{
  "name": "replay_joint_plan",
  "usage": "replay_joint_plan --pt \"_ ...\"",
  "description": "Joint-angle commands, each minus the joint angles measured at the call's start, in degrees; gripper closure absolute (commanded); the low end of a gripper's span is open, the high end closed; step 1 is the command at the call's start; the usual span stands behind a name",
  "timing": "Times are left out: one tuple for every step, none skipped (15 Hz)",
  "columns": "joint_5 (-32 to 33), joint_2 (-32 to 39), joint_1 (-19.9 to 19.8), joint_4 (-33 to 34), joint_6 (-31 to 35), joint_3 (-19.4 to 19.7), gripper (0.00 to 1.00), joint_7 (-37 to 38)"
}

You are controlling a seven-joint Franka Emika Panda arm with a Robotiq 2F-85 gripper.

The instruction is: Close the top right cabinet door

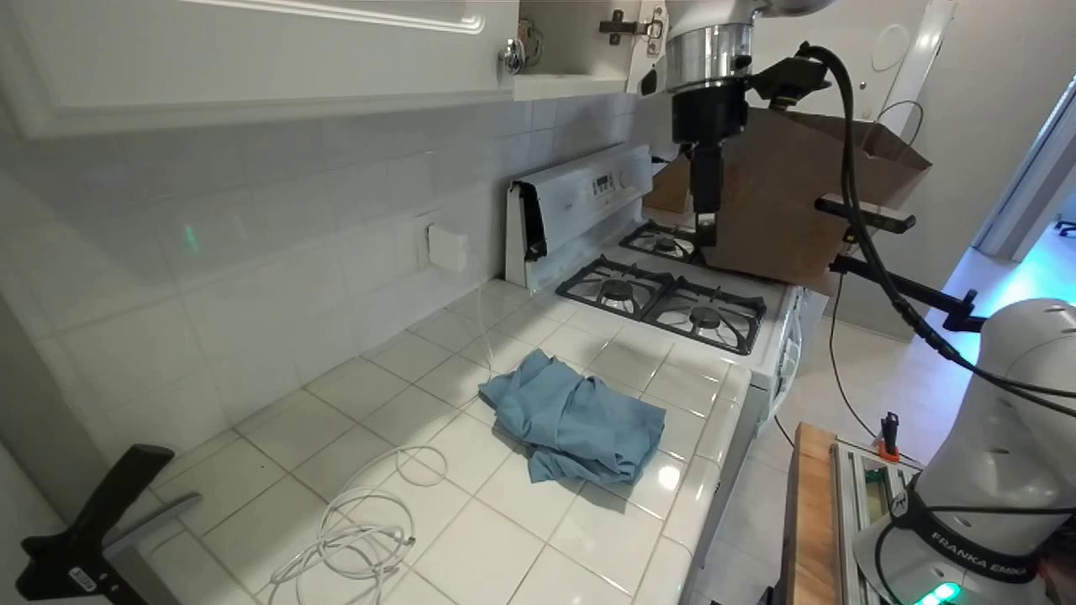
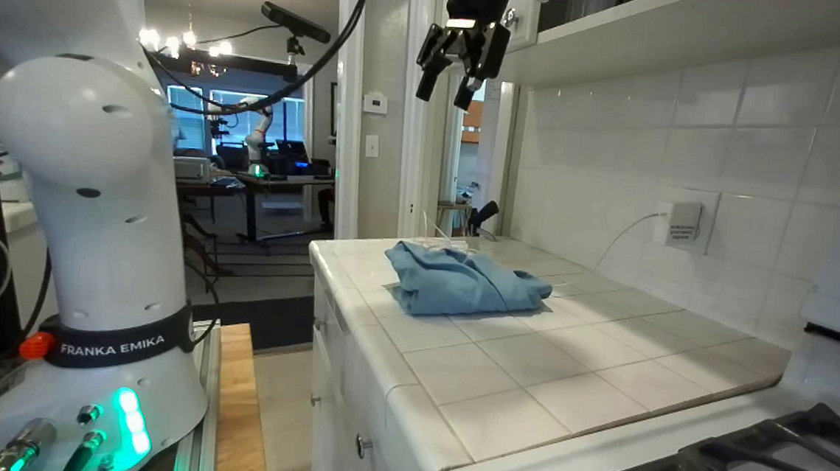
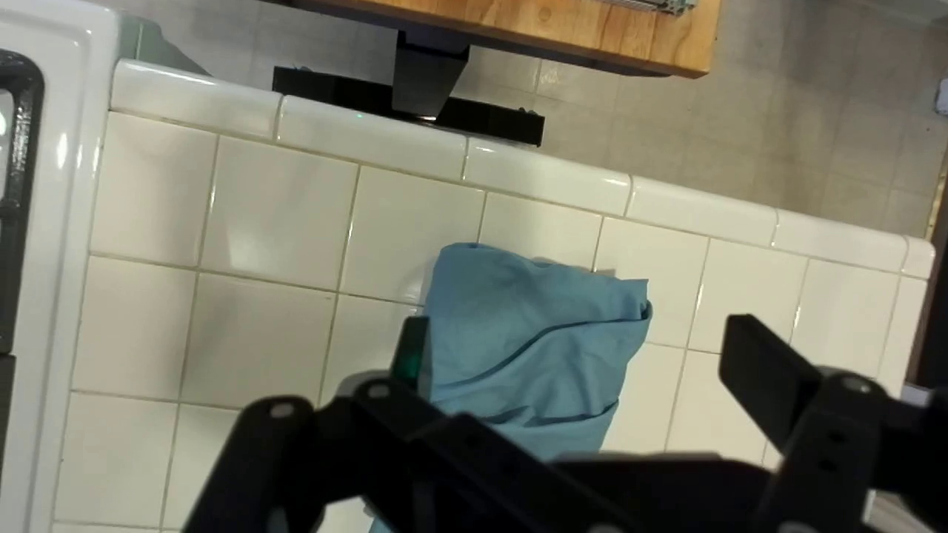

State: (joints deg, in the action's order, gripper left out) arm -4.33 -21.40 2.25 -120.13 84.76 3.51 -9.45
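The top right cabinet door [image 1: 857, 34] stands open in an exterior view, its white panel reaching out from the hinge [image 1: 622, 27] and partly hidden behind the arm. It is out of view in the wrist view. My gripper [image 1: 706, 228] hangs pointing down on the near side of the open door, below the level of the cabinet floor. In an exterior view, the gripper [image 2: 444, 97] shows its two fingers apart above the counter. In the wrist view, the gripper [image 3: 578, 333] is open and empty, with the counter far below.
The matching left cabinet door [image 1: 269, 59] has a round knob [image 1: 512, 56]. A blue cloth [image 1: 580, 420] lies on the tiled counter [image 1: 496, 538]. A brown cardboard box [image 1: 782, 193] stands on the stove [image 1: 580, 202]. A coiled white cable [image 1: 361, 538] and a black-handled tool [image 1: 92, 529] lie there too.
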Motion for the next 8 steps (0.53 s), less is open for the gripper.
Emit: replay_joint_plan --pt "3.2 -4.61 -0.07 0.54 0.25 -2.94 0.0 1.28" --pt "4.07 -6.31 -0.05 0.46 0.53 -3.72 0.0 2.04" --pt "5.0 -7.77 -0.04 0.59 0.68 -4.39 0.0 2.57" --pt "5.72 -9.63 -0.13 0.57 1.0 -5.03 0.0 3.61" --pt "6.28 -11.24 -0.26 0.74 1.12 -5.54 0.25 4.75" --pt "6.75 -12.8 -0.35 0.94 1.16 -5.95 0.28 5.8" --pt "7.61 -14.41 -0.53 1.11 1.56 -6.38 0.34 6.84" --pt "8.4 -15.85 -0.68 1.19 1.93 -6.68 0.43 7.67"
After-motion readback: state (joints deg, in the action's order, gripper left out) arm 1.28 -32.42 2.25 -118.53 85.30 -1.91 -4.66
